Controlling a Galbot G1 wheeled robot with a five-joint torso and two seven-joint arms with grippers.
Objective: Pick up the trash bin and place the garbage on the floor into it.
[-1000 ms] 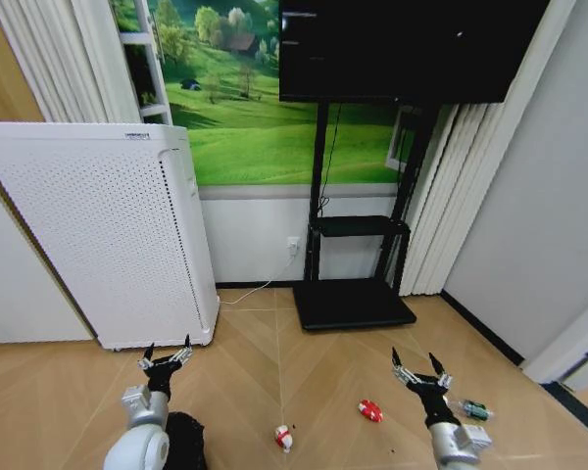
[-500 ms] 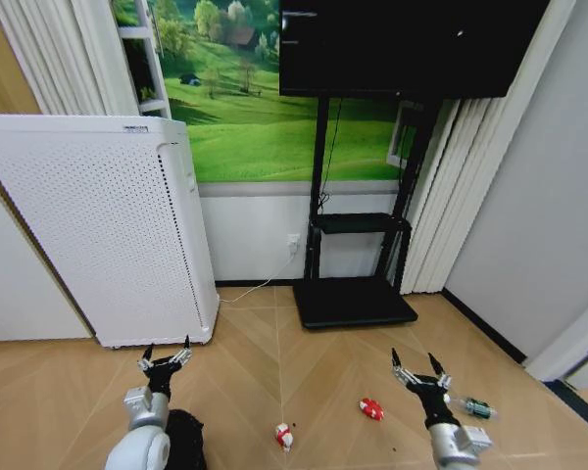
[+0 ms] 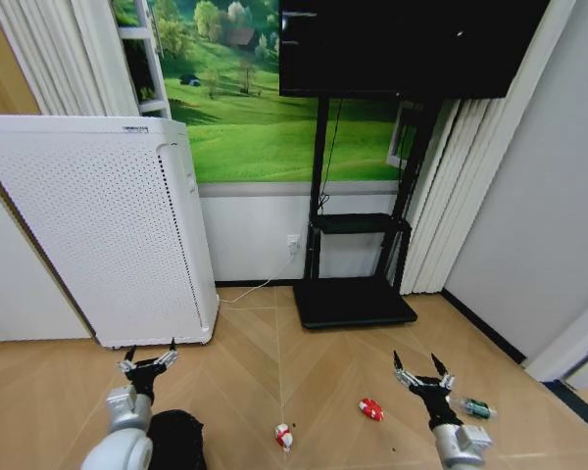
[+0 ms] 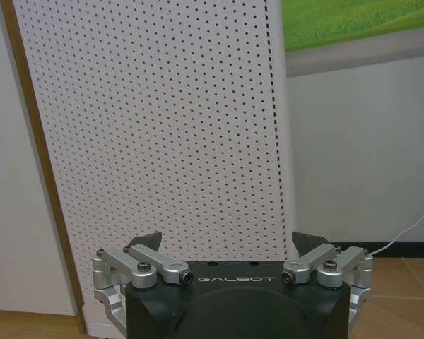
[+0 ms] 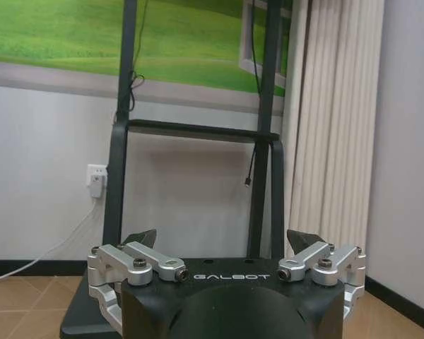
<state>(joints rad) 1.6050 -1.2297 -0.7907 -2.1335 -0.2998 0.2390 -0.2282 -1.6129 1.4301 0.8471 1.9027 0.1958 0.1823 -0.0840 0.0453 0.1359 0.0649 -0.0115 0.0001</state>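
The black mesh trash bin [image 3: 176,441] stands on the floor at the bottom left of the head view, partly behind my left arm. My left gripper [image 3: 148,357] is open above it and points at the white appliance; in the left wrist view the left gripper [image 4: 226,244] holds nothing. The garbage lies on the floor: a red-and-white wrapper piece [image 3: 284,436], a red wrapper piece [image 3: 370,409] and a small bottle with a green label [image 3: 473,408]. My right gripper [image 3: 423,369] is open between the red piece and the bottle, and the right gripper [image 5: 225,239] is empty too.
A tall white perforated appliance [image 3: 98,235] stands close ahead on the left. A black TV stand [image 3: 353,284] with a flat base sits at the wall ahead, a white cable [image 3: 260,286] trailing beside it. Wooden floor lies open between them.
My left arm has swung to the left, uncovering more of the trash bin. The right arm and the garbage have stayed where they were.
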